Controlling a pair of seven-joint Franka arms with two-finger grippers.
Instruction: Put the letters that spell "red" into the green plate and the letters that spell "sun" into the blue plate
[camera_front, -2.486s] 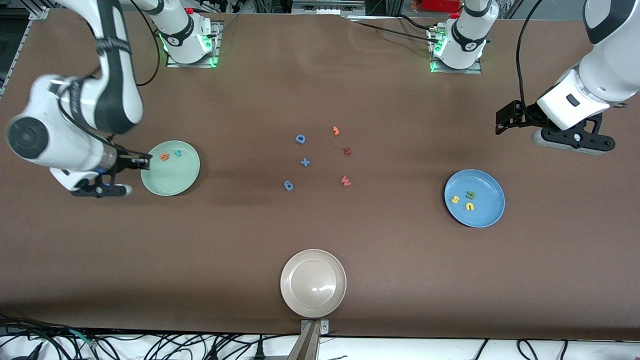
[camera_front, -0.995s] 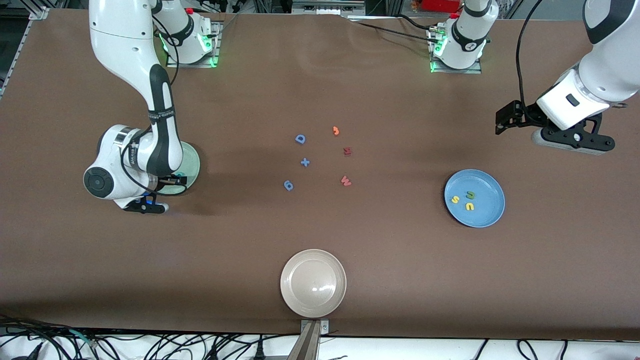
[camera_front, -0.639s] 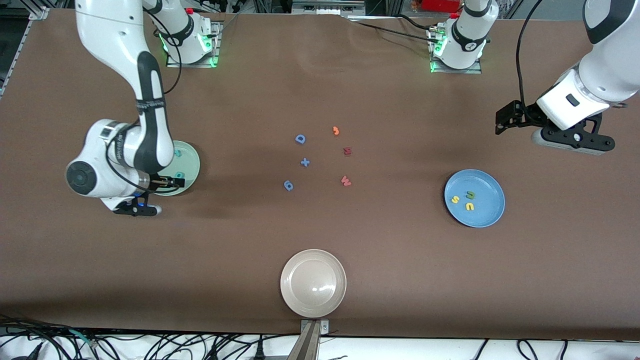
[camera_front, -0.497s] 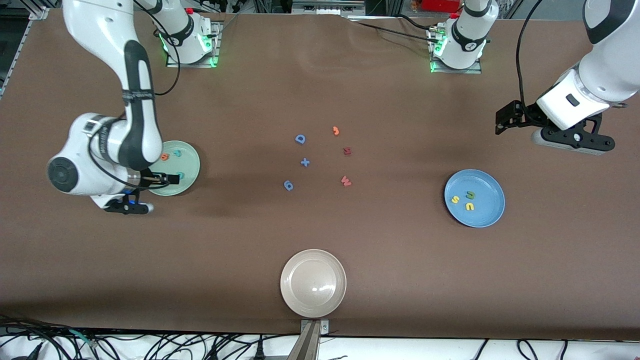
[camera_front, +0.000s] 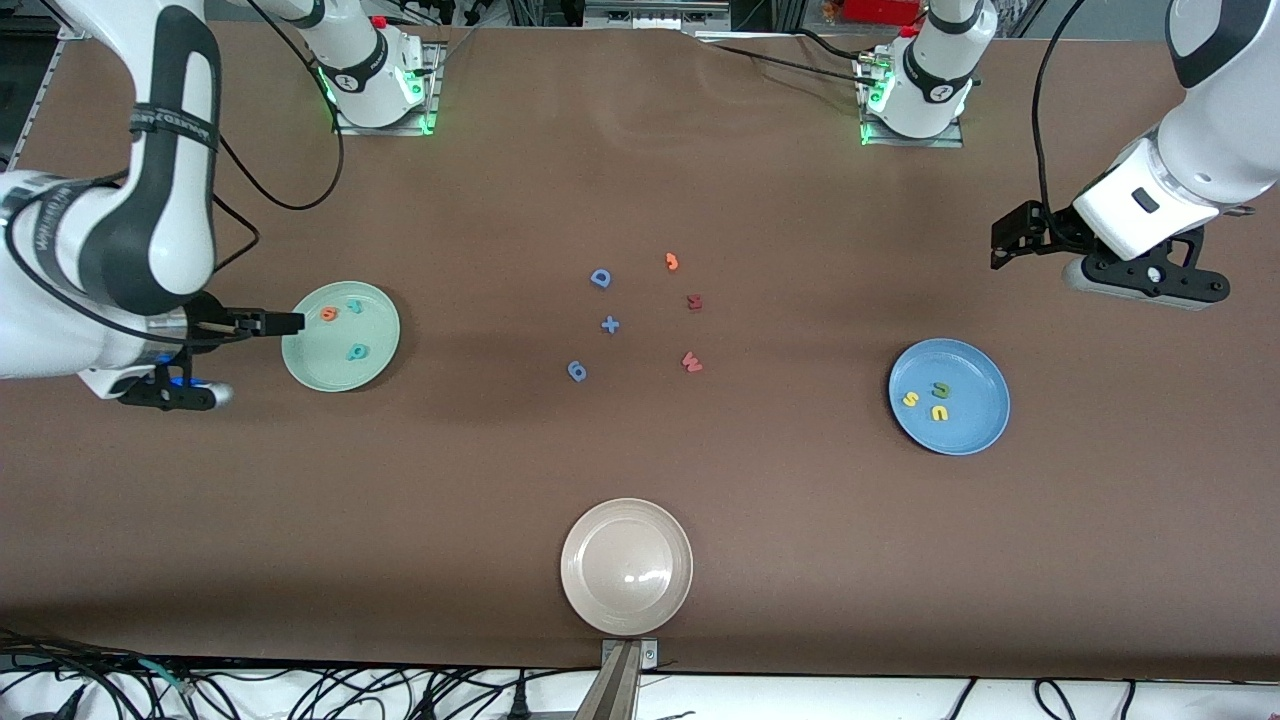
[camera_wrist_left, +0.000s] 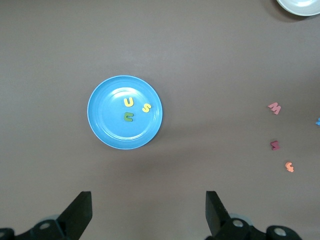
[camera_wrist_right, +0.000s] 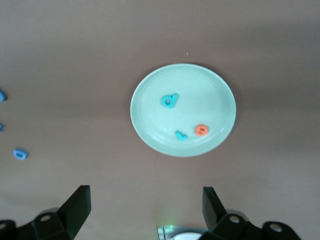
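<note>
Front view: the green plate sits near the bench edge at the right arm's end and carries the teal "d", the orange "e" and the teal "r". The blue plate, toward the left arm's end, holds the yellow "s", the yellow "u" and the green "n". Both words look sorted, so the main risk is a needless move. The right gripper hangs by the green plate's rim; a low sweep could clip the rim and scatter the foam letters. The blue capital D, the red W and the beige plate should stay untouched.

Left wrist view: the left gripper waits, jaws wide and empty, above bare bench next to the blue plate.

Right wrist view: the right gripper has its jaws wide and empty, with the green plate just ahead of them.
</note>
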